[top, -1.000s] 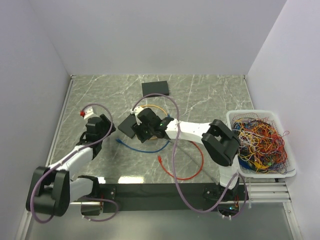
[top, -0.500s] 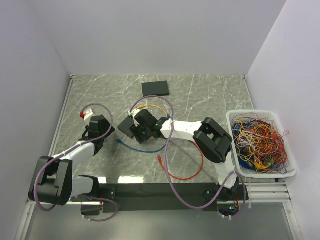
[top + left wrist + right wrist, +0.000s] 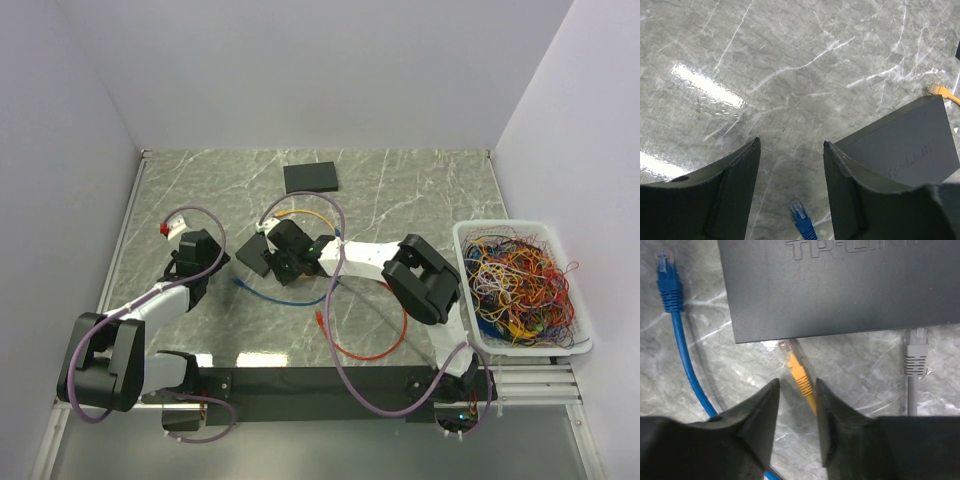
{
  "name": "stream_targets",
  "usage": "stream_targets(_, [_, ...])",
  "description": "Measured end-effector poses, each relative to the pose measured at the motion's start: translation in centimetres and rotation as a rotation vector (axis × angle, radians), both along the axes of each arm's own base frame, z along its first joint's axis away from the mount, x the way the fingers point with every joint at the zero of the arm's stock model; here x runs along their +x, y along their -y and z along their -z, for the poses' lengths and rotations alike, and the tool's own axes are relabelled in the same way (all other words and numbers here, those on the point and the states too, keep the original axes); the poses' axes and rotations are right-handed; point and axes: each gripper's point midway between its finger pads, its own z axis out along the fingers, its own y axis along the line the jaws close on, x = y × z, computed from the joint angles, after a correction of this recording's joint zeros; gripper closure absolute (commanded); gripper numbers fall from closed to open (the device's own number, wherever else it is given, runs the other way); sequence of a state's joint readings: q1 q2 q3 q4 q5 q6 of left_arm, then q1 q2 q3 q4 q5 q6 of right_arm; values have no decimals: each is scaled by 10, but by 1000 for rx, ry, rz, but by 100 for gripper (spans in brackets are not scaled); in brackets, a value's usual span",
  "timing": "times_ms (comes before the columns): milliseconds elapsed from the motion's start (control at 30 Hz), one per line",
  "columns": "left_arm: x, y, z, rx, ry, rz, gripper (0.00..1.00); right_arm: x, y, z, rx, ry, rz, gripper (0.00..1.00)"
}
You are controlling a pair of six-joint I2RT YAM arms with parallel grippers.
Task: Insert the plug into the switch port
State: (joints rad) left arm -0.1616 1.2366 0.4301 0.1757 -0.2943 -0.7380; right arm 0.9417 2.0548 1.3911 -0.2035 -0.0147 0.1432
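The right gripper [image 3: 796,390] stands narrow, its fingers either side of the orange cable [image 3: 811,401] just behind the orange plug [image 3: 799,372]; a sliver of gap shows, so I judge it not yet pinching. The plug lies flat on the table [image 3: 860,385] at 12 o'clock from the fingers, its clear tip just short of the near edge of the black switch [image 3: 850,285], angled slightly towards 11. It should be light and hard, with a brittle latch tab, while the cable behind is limp and will bend rather than push; the best hold is on the stiff orange boot, close to the tip. A grey plug [image 3: 915,357] meets the same edge at 2 o'clock and a blue plug [image 3: 667,285] lies at 10, so sideways room is modest. The ports themselves are hidden under the switch's edge. The left gripper [image 3: 791,150] hovers wide and empty at the switch's far side, well placed to brace it, since so light a box may slide.
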Motion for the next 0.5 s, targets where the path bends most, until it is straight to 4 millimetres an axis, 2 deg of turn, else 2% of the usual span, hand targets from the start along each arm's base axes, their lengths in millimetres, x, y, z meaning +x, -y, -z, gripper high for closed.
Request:
stream_targets(167, [0,0,0,0,1,0,41,2,3,3,-18,9,8,96])
stream_targets(200, [0,0,-1,0,2,-1,41,2,3,3,-19,10,10,100])
stream_targets(333, [1,0,-6,-7,19,-7,41,1,7,2,-13,19,14,100])
stream_targets(500, [1,0,-7,-7,22,-7,42,-12,27,-11,-1,31,21,100])
